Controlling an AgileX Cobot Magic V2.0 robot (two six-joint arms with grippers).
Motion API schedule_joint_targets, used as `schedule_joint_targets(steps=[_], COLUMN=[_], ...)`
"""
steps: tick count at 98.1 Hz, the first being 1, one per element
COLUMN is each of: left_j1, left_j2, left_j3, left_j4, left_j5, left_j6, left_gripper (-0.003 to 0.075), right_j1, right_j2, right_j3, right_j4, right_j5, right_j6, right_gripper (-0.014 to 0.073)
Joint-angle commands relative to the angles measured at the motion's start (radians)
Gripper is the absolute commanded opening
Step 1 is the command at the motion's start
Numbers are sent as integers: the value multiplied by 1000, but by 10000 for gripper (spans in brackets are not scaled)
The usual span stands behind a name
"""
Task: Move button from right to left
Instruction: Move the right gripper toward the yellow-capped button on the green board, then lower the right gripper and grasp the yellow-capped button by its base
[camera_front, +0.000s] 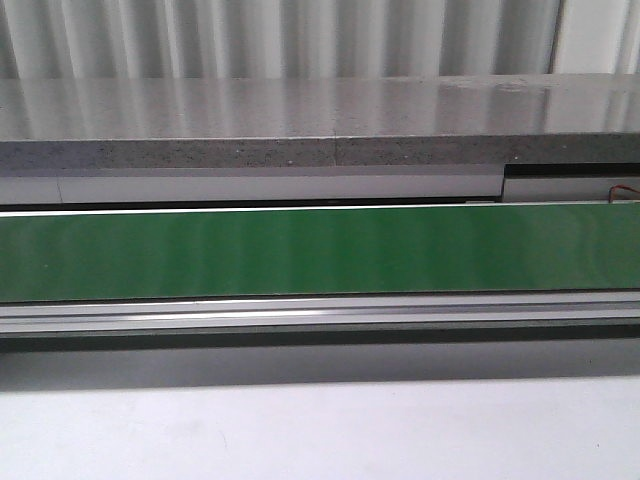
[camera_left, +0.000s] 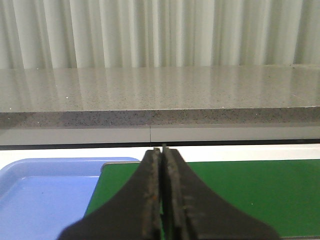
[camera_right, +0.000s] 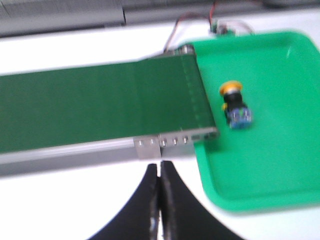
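The button (camera_right: 235, 106) is lying on its side in the green tray (camera_right: 270, 170), just beside the end of the green belt (camera_right: 100, 110) and not yet touched. The right gripper (camera_right: 160, 172) is hovering short of the tray with its jaws pressed together and nothing between them. The left gripper (camera_left: 162, 160) is likewise closed and empty, pointing over the belt near the blue tray (camera_left: 45, 195).

The risk is lying in the approach — jaws this tight are likely to knock the round-capped button and send it rolling unless they open first.

The right wrist view is blurring, so the button's detail is hard to read. The front view is showing only the belt and the table (camera_front: 320, 430) — no trays, button or arms.
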Motion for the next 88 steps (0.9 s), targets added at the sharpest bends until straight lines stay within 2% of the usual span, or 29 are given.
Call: schedule_joint_targets(steps=[1, 20, 27, 34, 51, 58, 68, 88], left_j1=[2, 2, 2, 2, 2, 2, 2, 2], left_j2=[-33, -33, -33, -33, -33, -33, -33, -33], left_j3=[26, 26, 26, 26, 26, 26, 26, 26], left_j4=[-10, -10, -10, -10, -10, -10, -10, -10], left_j5=[-86, -86, -86, -86, -86, -86, -86, -86], left_j6=[-11, -11, -11, -11, -11, -11, -11, -11], left_gripper=[-20, -20, -20, -20, -20, -20, -20, -20], right_j1=[-6, -6, -6, -6, -6, -6, -6, -6], right_j2=[68, 113, 113, 113, 113, 116, 152, 340], right_j3=[-44, -44, -44, -44, -44, -48, -86, -245], right_j4=[-8, -8, -8, -7, 1, 28, 64, 50], right_j5=[-21, -19, -19, -19, -23, -29, 2, 102], right_j6=[1, 1, 1, 1, 1, 1, 1, -16], right_gripper=[-67, -61, -11, 103, 479, 567, 574, 574])
